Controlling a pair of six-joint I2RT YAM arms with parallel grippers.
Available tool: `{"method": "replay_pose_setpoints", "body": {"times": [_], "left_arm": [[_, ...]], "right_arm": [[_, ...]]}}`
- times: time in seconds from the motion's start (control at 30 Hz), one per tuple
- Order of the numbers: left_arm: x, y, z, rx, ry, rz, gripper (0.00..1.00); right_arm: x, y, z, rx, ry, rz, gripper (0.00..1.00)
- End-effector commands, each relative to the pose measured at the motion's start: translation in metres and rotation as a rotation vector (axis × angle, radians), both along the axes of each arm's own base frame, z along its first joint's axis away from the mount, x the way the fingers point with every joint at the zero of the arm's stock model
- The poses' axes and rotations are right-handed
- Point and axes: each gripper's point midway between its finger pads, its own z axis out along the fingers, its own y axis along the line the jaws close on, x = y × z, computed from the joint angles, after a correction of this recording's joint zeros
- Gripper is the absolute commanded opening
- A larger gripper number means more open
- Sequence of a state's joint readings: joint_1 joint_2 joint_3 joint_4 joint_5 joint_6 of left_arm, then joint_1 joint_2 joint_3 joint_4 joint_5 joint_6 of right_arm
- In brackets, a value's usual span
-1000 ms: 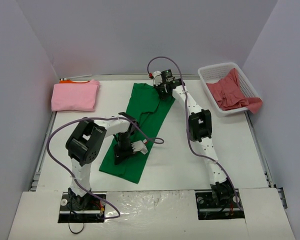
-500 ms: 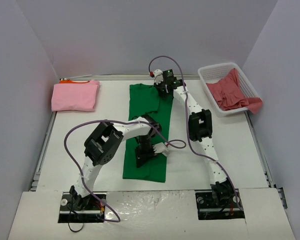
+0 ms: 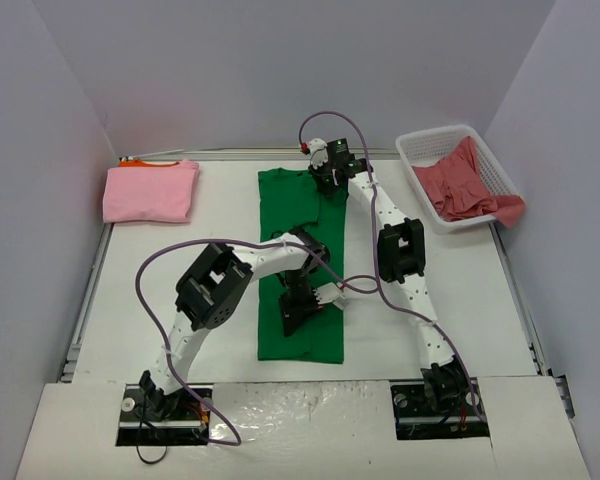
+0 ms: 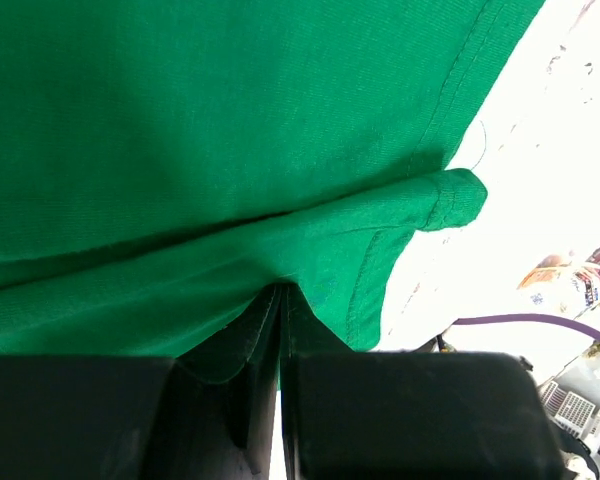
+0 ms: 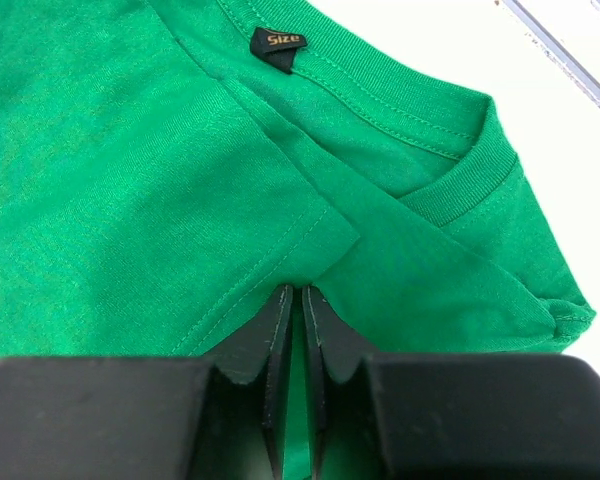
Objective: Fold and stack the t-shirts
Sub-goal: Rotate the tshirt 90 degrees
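From above: green t-shirt (image 3: pixel 280 205) laid as a long strip mid-table (image 3: pixel 160 270), collar end far, hem end near. On its near half, left gripper (image 3: pixel 298 312); at the collar end, right gripper (image 3: pixel 327 180). Far left, folded pink t-shirt (image 3: pixel 150 192); far right, coral red t-shirt (image 3: pixel 460 185) heaped in the white basket (image 3: pixel 432 139).

Left wrist: left gripper (image 4: pixel 280 305) pinched tight on a fold of green cloth beside a hemmed edge (image 4: pixel 450 200).

Right wrist: right gripper (image 5: pixel 302 300) nearly closed, nipping a folded edge below the collar (image 5: pixel 460 165) and size label (image 5: pixel 278 40).

Probably light, limp, quick to sag and crease; best taken at hems or doubled folds, both ends together.
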State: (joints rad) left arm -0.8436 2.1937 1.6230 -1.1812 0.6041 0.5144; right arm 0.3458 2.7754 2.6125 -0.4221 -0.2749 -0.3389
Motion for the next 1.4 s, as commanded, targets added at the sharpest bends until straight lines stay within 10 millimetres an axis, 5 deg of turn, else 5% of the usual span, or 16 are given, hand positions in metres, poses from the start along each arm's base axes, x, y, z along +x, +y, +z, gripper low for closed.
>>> {"method": "replay_pose_setpoints", "body": {"times": [0.0,0.13,0.3,0.33,0.43,0.5,0.57,0.6,0.67,0.7,0.77,0.93,1.03,1.1,1.2,1.37], "left_arm": [[0.029,-0.025,-0.014,-0.131,-0.148,-0.076,0.02],[0.063,-0.017,0.037,-0.166,-0.331,-0.083,0.02],[0.121,0.000,0.127,-0.222,-0.621,0.026,0.02],[0.128,0.005,0.152,-0.257,-0.683,0.057,0.05],[0.154,0.031,0.197,-0.310,-0.838,0.159,0.20],[0.154,0.056,0.184,-0.251,-0.867,0.162,0.20],[0.145,0.070,0.181,-0.239,-0.912,0.144,0.22],[0.126,0.082,0.148,-0.192,-0.842,0.120,0.23],[0.106,0.090,0.132,-0.201,-0.832,0.099,0.26],[0.082,0.098,0.105,-0.168,-0.763,0.065,0.26],[0.051,0.104,0.088,-0.175,-0.675,0.055,0.27],[0.026,0.105,0.077,-0.249,-0.622,0.061,0.27],[0.030,0.098,0.074,-0.294,-0.672,0.065,0.23],[0.035,0.088,0.071,-0.318,-0.667,0.110,0.03],[0.036,0.061,0.068,-0.382,-0.567,0.146,0.02],[0.038,0.027,0.057,-0.424,-0.398,0.171,0.02]], "right_arm": [[-0.006,-0.013,-0.004,-0.041,0.035,-0.025,0.07],[0.003,-0.009,0.046,0.021,-0.042,-0.030,0.08],[0.004,-0.013,0.150,0.076,-0.203,-0.063,0.18],[-0.001,-0.017,0.185,0.083,-0.255,-0.069,0.25],[-0.023,-0.032,0.218,0.061,-0.281,-0.084,0.40],[-0.047,-0.042,0.191,0.012,-0.199,-0.071,0.42],[-0.077,-0.053,0.201,-0.016,-0.184,-0.058,0.43],[-0.104,-0.063,0.161,-0.070,-0.070,-0.036,0.43],[-0.145,-0.067,0.161,-0.071,0.003,0.025,0.42],[-0.183,-0.073,0.134,-0.098,0.140,0.066,0.42],[-0.253,-0.070,0.129,-0.069,0.291,0.216,0.48],[-0.343,-0.067,0.110,-0.121,0.379,0.349,0.56],[-0.359,-0.072,0.095,-0.125,0.396,0.350,0.48],[-0.364,-0.068,0.086,-0.102,0.437,0.360,0.25],[-0.367,-0.063,0.059,-0.106,0.546,0.373,0.00],[-0.365,-0.051,0.036,-0.109,0.664,0.386,0.00]]}}
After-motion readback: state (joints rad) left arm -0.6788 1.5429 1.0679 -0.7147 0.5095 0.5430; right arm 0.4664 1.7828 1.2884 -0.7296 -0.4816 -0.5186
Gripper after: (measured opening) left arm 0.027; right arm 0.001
